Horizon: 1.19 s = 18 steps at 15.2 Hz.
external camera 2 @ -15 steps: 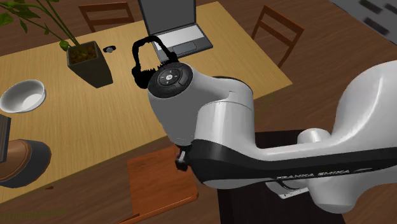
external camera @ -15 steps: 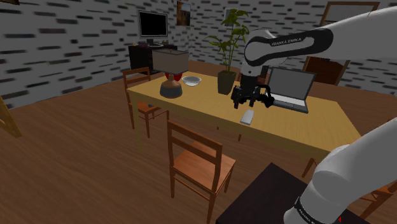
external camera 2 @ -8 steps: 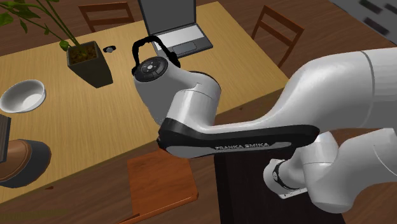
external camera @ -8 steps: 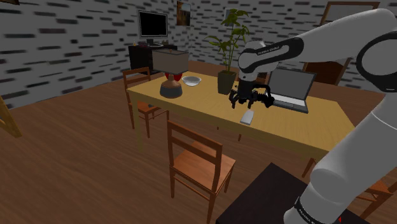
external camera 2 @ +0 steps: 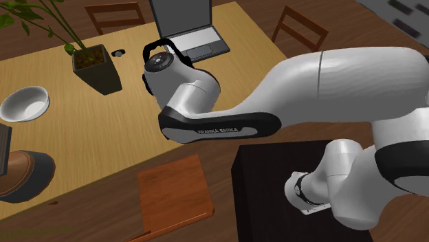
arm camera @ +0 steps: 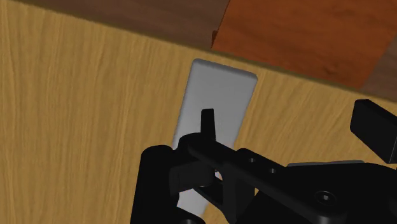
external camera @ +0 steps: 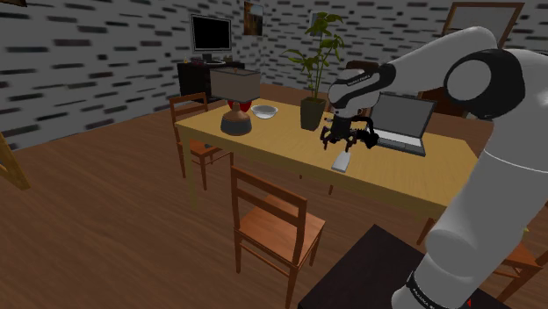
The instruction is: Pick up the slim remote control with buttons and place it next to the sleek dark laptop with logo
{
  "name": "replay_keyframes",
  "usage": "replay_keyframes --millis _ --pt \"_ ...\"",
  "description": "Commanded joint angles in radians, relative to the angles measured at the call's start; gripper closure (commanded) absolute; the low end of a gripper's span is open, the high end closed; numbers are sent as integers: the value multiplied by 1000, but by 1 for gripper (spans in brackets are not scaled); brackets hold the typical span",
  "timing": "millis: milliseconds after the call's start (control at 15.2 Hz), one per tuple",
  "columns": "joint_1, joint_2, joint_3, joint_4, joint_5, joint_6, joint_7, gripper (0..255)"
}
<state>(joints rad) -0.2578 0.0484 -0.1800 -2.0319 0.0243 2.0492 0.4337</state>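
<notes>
The remote [external camera: 342, 161] is a slim, plain light-grey slab lying flat on the wooden table [external camera: 263, 140], near the edge by the chairs. The dark laptop [external camera: 400, 123] stands open just beyond it, screen up. My black gripper [external camera: 345, 146] hangs just above the remote, open, with nothing held. In the wrist view the remote [arm camera: 219, 95] lies under one finger [arm camera: 207, 124], while the other finger [arm camera: 375, 127] is far off to the side over bare table. In the second exterior view the arm hides the remote, and the laptop [external camera 2: 185, 31] sits at the table's far end.
A potted plant [external camera: 313, 110], a white bowl [external camera: 264, 111] and a table lamp [external camera: 235, 101] stand along the table away from the laptop. A wooden chair [external camera: 272, 224] is pushed up to the near edge. A small dark object [external camera 2: 118, 52] lies beside the pot.
The arm's elbow has swung toward the shoulder view's left. The hand has stayed over the remote and shifted slightly toward the laptop. The fingers remain open.
</notes>
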Motion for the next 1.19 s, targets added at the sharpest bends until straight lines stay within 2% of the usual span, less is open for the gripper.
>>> replay_keyframes --millis 0,462,1122 --pt "-18 55 -18 34 9 24 32 0" --pt "-85 220 -80 141 54 89 136 0" --pt "-90 270 -75 102 73 177 125 0"
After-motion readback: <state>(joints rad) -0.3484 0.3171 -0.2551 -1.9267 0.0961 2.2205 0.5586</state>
